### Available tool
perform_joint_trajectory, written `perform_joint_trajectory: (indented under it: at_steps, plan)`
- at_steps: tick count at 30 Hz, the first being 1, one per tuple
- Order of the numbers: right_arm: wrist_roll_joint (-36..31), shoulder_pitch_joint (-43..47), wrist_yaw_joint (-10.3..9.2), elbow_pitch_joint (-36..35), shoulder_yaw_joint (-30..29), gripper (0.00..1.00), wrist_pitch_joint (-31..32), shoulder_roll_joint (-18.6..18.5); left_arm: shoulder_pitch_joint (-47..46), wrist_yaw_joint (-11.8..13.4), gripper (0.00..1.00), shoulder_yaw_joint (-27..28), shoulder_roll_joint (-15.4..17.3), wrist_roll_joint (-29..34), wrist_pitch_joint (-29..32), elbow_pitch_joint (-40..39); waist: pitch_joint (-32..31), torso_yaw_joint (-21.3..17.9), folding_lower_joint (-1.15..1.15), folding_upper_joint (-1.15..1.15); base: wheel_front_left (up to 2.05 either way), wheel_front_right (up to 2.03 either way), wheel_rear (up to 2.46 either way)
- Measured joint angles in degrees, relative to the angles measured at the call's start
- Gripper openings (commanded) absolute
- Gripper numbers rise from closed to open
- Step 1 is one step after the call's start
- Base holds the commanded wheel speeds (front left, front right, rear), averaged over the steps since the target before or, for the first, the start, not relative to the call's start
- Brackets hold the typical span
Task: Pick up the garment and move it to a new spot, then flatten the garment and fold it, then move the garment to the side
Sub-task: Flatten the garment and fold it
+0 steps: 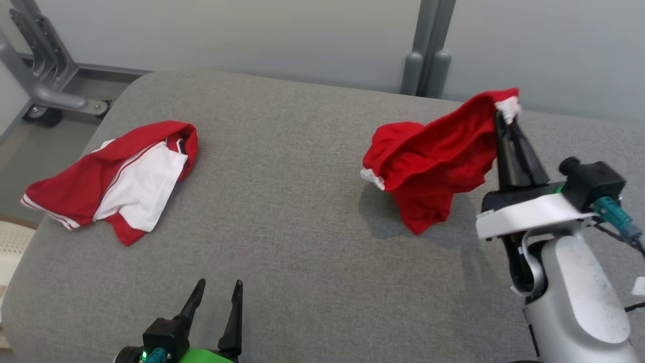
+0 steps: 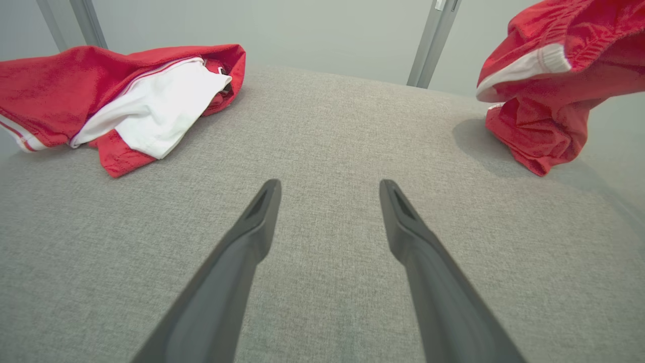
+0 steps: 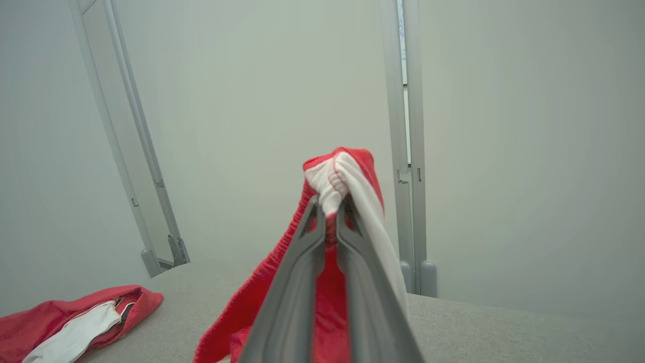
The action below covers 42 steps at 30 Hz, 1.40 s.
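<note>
Here, right fingers pinch the red garment by its white trim; left fingers stand spread.

Two garments were at the one grey counter: one red-and-white garment at the counter's left end, one red garment toward its right end. Two pincers were there too: the left pincer at the counter's near edge, the right pincer above its right end.
</note>
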Motion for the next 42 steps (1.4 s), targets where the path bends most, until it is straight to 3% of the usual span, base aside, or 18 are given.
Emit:
perform_joint_trajectory:
  at_steps: [6, 11, 17, 23, 24, 25, 26, 31, 42]
  plan:
    - [-0.8, -1.6, -0.01, -5.8, -4.0, 0.00, 0.0, -0.1, 0.4, 0.0, 1.00, -0.7, 0.0, -0.2, 0.0, 0.2, -1.8, -3.0, 0.00, 0.00, 0.00, 0.00, 0.00]
    - [-0.7, -1.7, -0.03, -6.4, 0.0, 0.00, 0.0, -0.1, 0.3, 0.0, 1.00, -2.4, 0.0, -0.5, 0.0, 0.5, -3.0, -4.0, 0.00, 0.00, 0.00, 0.00, 0.00]
    - [-0.7, -1.6, -0.02, -0.8, 6.9, 0.00, 0.0, 0.0, -0.9, 0.0, 1.00, -6.8, 0.0, -1.3, 0.0, 1.5, -3.4, -1.4, 0.00, 0.00, 0.00, 0.00, 0.00]
    - [-0.6, -2.7, -0.03, 7.9, 12.0, 0.00, 0.0, -0.1, -1.3, 0.0, 1.00, -8.8, -0.1, -1.3, 0.0, 2.5, -3.1, 4.0, 0.00, 0.00, 0.00, 0.00, 0.00]
    - [-0.4, -2.9, -0.03, 10.2, 13.7, 0.04, 0.0, 0.0, -1.3, 0.0, 1.00, -8.5, -0.1, -1.3, 0.0, 2.8, -2.8, 5.1, 0.00, 0.00, 0.00, 0.00, 0.00]
    - [0.9, -3.1, -0.03, 13.7, 16.1, 0.47, 0.0, 0.0, -1.2, 0.0, 1.00, -8.3, 0.0, -1.3, 0.0, 3.0, -2.6, 6.1, 0.00, 0.00, 0.00, 0.00, 0.00]
    - [2.4, -3.0, -0.02, 16.2, 18.6, 1.00, 0.1, 0.0, -0.9, 0.0, 1.00, -7.9, 0.0, -1.3, 0.0, 3.3, -2.3, 7.0, 0.00, 0.00, 0.00, 0.00, 0.00]
    - [8.1, -3.8, 0.00, 24.4, 29.6, 1.00, 0.1, 0.1, 0.5, 0.0, 1.00, -5.8, 0.1, -1.2, 0.0, 4.2, -0.7, 9.7, 0.00, 0.00, 0.00, 0.00, 0.00]
    - [14.3, -0.3, 0.00, 27.5, 39.5, 1.00, 0.1, -1.5, 0.2, 0.0, 1.00, -4.0, 0.0, -1.3, 0.0, 3.1, -0.5, 3.8, 0.00, 0.00, 0.00, 0.00, 0.00]
